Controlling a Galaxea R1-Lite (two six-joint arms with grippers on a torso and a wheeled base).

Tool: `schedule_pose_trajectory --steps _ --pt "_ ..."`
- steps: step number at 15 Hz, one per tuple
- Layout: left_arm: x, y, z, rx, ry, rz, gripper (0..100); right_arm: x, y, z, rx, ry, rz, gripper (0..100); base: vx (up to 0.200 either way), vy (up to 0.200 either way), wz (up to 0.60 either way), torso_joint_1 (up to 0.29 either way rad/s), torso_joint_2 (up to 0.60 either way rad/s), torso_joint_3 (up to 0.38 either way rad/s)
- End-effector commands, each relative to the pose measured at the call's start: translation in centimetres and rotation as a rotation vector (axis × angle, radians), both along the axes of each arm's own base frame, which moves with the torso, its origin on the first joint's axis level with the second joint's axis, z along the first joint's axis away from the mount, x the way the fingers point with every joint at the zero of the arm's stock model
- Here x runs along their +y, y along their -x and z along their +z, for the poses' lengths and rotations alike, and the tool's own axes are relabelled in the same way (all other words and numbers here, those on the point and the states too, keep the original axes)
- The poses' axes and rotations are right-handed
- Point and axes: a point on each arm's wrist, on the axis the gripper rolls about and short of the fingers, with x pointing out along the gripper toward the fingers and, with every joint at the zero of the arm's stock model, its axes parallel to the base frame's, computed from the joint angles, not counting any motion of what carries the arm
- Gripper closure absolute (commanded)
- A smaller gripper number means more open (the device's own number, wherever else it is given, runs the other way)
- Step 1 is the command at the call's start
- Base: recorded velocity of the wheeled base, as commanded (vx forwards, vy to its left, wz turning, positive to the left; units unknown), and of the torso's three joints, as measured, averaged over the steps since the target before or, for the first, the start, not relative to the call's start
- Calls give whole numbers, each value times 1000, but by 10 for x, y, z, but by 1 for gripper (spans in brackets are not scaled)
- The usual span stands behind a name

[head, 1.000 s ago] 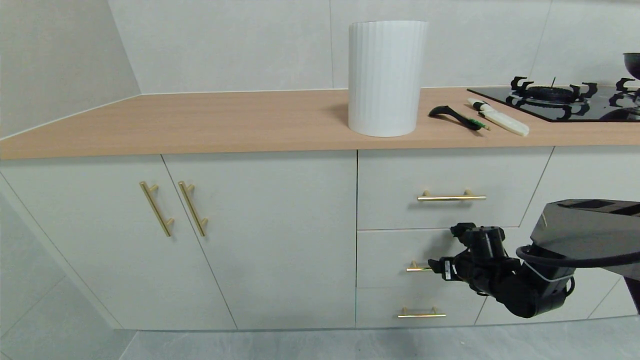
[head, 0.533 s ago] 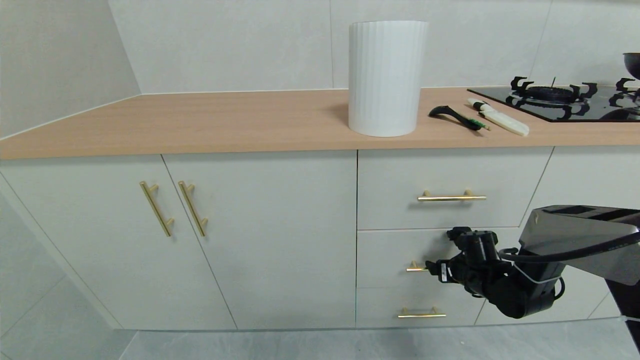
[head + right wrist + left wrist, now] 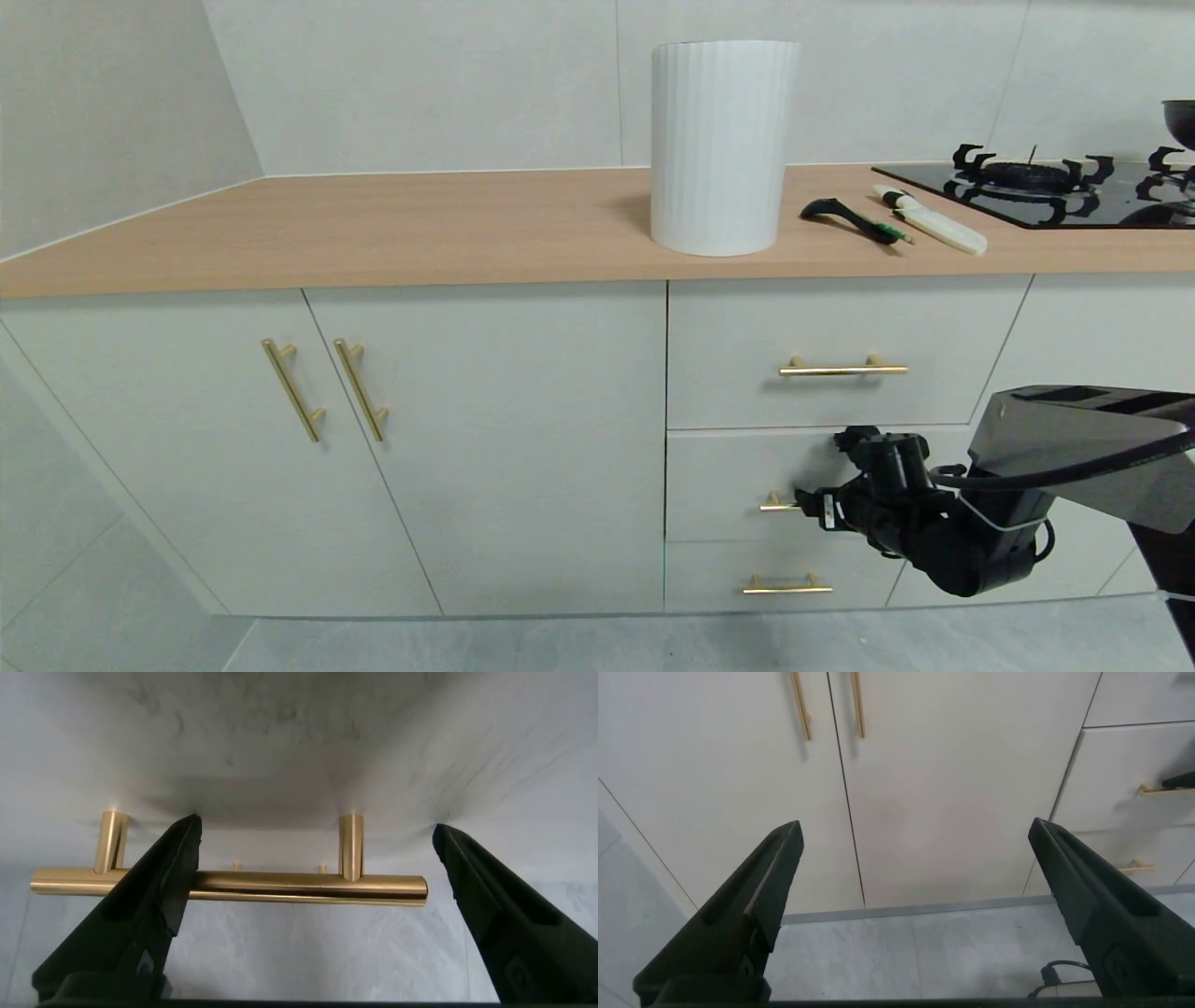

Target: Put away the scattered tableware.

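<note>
On the wooden counter (image 3: 420,229) lie a black-handled utensil (image 3: 848,218) and a white knife-like utensil (image 3: 932,229), side by side to the right of a tall white ribbed container (image 3: 717,149). My right gripper (image 3: 810,500) is low in front of the drawers, at the middle drawer's gold handle (image 3: 778,505). In the right wrist view the right gripper (image 3: 316,831) is open, with the gold handle (image 3: 280,885) lying across the gap close ahead. My left gripper (image 3: 915,831) hangs open with nothing in it, facing the cabinet doors and floor.
A gas hob (image 3: 1046,187) takes up the counter's right end. Three drawers are stacked under the counter, with a top handle (image 3: 843,370) and a bottom handle (image 3: 787,588). Two cabinet doors with slanting gold handles (image 3: 322,387) stand to the left.
My right arm has dropped a little and shifted left, bringing its gripper closer to the middle drawer's handle. Nothing on the counter has moved.
</note>
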Motion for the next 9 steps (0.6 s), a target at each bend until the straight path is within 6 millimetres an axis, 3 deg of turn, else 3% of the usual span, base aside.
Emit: schedule_pose_trajectory --steps 1,9 --pt "0 0 0 0 0 0 0 -1 1 0 6 4 0 0 0 0 0 0 0 0" --pt "0 0 0 0 0 0 0 -3 11 8 18 9 4 0 0 0 0 0 0 0"
